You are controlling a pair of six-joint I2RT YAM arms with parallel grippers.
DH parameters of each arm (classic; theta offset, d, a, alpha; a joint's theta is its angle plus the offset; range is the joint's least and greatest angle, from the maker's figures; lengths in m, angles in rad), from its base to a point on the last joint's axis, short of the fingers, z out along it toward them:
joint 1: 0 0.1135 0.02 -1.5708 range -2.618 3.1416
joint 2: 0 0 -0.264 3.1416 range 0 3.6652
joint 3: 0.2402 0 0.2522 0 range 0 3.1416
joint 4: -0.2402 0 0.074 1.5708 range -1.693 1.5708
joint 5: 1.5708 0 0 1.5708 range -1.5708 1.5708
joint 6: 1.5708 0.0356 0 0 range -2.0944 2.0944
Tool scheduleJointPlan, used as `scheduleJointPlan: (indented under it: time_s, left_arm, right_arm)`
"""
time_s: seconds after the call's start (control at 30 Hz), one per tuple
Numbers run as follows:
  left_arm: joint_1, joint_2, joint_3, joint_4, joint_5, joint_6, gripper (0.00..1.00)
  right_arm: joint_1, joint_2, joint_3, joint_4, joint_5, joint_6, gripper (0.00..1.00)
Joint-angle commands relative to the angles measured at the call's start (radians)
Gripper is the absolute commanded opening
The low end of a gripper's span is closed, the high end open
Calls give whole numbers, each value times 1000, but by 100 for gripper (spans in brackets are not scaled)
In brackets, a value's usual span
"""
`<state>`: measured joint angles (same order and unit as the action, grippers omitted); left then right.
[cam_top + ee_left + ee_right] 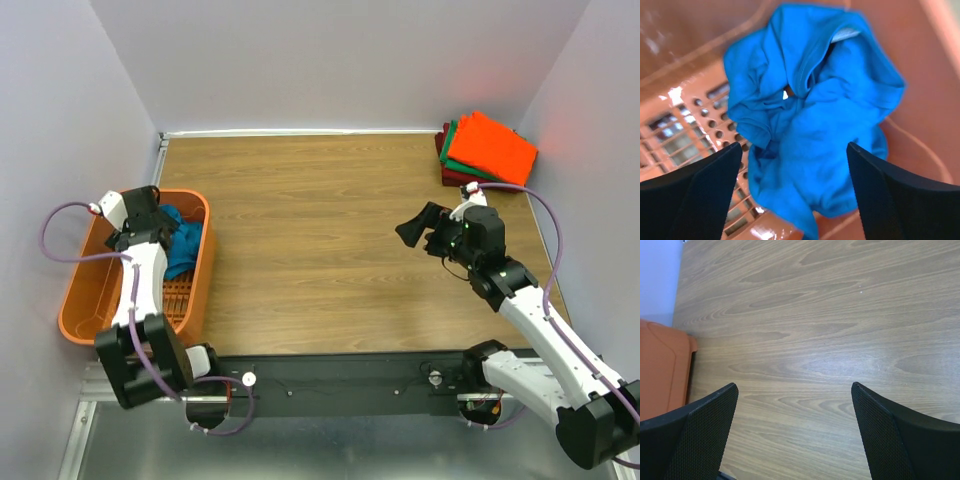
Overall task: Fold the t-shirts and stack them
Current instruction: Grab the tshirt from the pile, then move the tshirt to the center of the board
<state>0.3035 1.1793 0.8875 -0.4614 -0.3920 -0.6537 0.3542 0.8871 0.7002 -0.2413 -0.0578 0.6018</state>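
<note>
The left end effector (pixel 794 145) hangs with its two dark fingers spread fully wide, holding nothing and touching nothing. Ahead of them, down and to the right, lies the teal-blue t-shirt (pixel 815 125), crumpled into a loose heap. In the left wrist view the heap fills the space between the fingers and runs on beyond their tips, somewhat longer along that line than across it. The collar opening and a small white neck label (pixel 845 35) lie at the end farthest from the fingers. A descent with a move to the right looks needed to bring the fingers down on either side of the cloth.

The shirt rests in the far end of an orange slotted basket (pixel 85 300), which stands along the left edge of the worktop (pixel 320 250), towards its near left corner. The left arm reaches out over the basket and is by far the nearer arm to this shirt.

The right end effector (pixel 795 387) is likewise wide open and empty. It hovers over bare wood in the right half of the worktop, pointing towards the left, well apart from the basket.

At the far right corner of the worktop sits a stack of folded t-shirts (pixel 490 148): bright orange on top, with green and dark red edges showing beneath. The teal-blue shirt appears to be the only one not yet folded.
</note>
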Motion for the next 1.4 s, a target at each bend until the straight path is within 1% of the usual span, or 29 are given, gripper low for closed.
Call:
scheduleJointPlan:
  time_s: [0.0, 0.07, 0.13, 0.17, 0.23, 0.27, 0.3, 0.33, 0.37, 0.43, 0.47, 0.5, 0.67, 0.77, 0.87, 1.0, 1.03, 1.1, 1.13, 1.2, 1.23, 1.27, 1.33, 1.37]
  left_arm:
    - [22, 129, 1, 78, 85, -21, 90]
    - [23, 196, 8, 98, 78, -24, 90]
    - [45, 253, 5, 107, 102, -32, 89]
    - [64, 269, -2, 115, 143, -27, 81]
    - [77, 290, -1, 128, 172, -23, 72]
    - [80, 295, 2, 130, 180, -17, 64]
    - [80, 292, 4, 130, 185, -12, 49]
    - [80, 281, 10, 124, 186, -3, 44]
    - [80, 252, 14, 124, 188, 5, 31]
    - [80, 208, 37, 110, 196, 22, 19]
    - [82, 165, 51, 101, 194, 22, 4]
    - [80, 142, 65, 90, 202, 22, 0]
    - [80, -30, 181, 58, 246, 22, 0]
    - [80, -104, 263, 56, 271, 25, 0]
    - [79, -133, 375, 53, 324, 42, 0]
    - [49, -119, 536, 70, 484, 54, 0]
    - [10, -110, 617, 76, 496, 58, 0]
    - [-47, -83, 706, 86, 507, 69, 0]
    - [-113, -72, 794, 86, 501, 80, 0]
    - [-187, -27, 884, 84, 484, 97, 0]
    - [-217, -9, 971, 70, 476, 104, 0]
    - [-278, 28, 1013, 58, 478, 109, 0]
    - [-337, 57, 1076, 44, 476, 115, 0]
    - [-366, 69, 1078, 47, 472, 115, 0]
  right_arm:
    - [-1, -16, 9, -27, -42, -16, 100]
    - [-1, -16, 7, -27, -48, -16, 100]
    - [-1, -13, 10, -27, -72, -20, 100]
    - [-1, -11, 10, -27, -85, -25, 100]
    - [-1, -10, 12, -27, -86, -23, 100]
    - [-1, -11, 12, -27, -89, -22, 100]
    - [-1, -13, 12, -27, -94, -25, 100]
    - [-1, -14, 10, -27, -93, -25, 100]
    - [-1, -17, 10, -27, -89, -23, 100]
    - [-1, -16, 10, -27, -91, -20, 100]
    - [-1, -11, 10, -26, -96, -20, 100]
    - [-1, -8, 12, -27, -99, -20, 100]
    - [-1, 6, 22, -26, -134, -31, 100]
    - [-1, 6, 24, -21, -151, -45, 100]
    - [-1, 6, 21, -9, -151, -51, 100]
    - [-1, 13, 24, 5, -157, -68, 100]
    - [0, 13, 24, 8, -158, -71, 100]
    - [-1, 15, 25, 14, -160, -77, 100]
    - [-1, 16, 25, 17, -162, -77, 100]
    - [-1, 15, 27, 22, -163, -80, 100]
    - [-1, 13, 28, 22, -159, -85, 100]
    - [-1, 12, 27, 22, -157, -85, 100]
    - [-1, 6, 27, 23, -139, -89, 100]
    - [-1, 3, 25, 23, -131, -89, 100]
